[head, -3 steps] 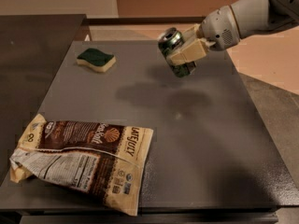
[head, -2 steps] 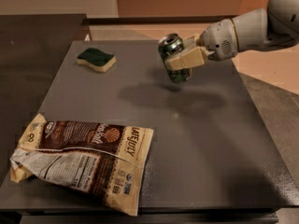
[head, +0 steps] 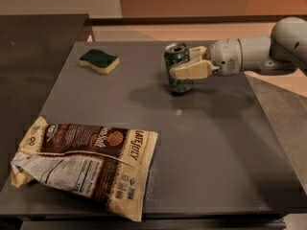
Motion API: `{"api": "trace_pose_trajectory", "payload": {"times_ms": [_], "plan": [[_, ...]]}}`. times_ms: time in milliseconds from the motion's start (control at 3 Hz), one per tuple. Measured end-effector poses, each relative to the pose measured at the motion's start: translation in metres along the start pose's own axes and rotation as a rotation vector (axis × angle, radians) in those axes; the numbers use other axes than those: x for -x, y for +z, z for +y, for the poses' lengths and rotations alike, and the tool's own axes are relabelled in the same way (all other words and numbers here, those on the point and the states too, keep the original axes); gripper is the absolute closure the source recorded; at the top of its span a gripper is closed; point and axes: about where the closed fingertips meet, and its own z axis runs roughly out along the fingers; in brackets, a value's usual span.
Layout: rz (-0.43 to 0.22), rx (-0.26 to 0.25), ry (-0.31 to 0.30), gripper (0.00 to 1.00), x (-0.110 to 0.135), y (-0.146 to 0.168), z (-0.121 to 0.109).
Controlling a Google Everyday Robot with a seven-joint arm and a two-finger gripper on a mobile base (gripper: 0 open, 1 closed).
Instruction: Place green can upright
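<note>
The green can [head: 175, 57] is dark green with pale markings and a silver pull-tab top. It stands nearly upright at the back middle of the grey table [head: 211, 147], its base at or just above the surface. My gripper [head: 182, 63] reaches in from the right and is shut on the can. One cream finger [head: 189, 71] crosses the can's front and the other [head: 197, 51] lies behind it. The white arm [head: 254, 51] stretches off to the right edge.
A green-topped yellow sponge [head: 99, 61] lies at the back left of the table. A brown and cream snack bag [head: 86, 162] lies flat at the front left. A darker counter [head: 33, 56] adjoins the table on the left.
The gripper has moved down with the can. The can has turned from tilted to nearly upright and come down to the table surface.
</note>
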Motion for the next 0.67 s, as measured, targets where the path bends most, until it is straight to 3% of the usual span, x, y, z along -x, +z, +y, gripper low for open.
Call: {"api": "trace_pose_trajectory", "payload": {"times_ms": [333, 667], "plan": [[-0.073, 0.017, -0.015, 1.00, -0.0042, -0.0004, -0.0028], [-0.124, 0.031, -0.027, 0.82, -0.0077, -0.0006, -0.0043]]}}
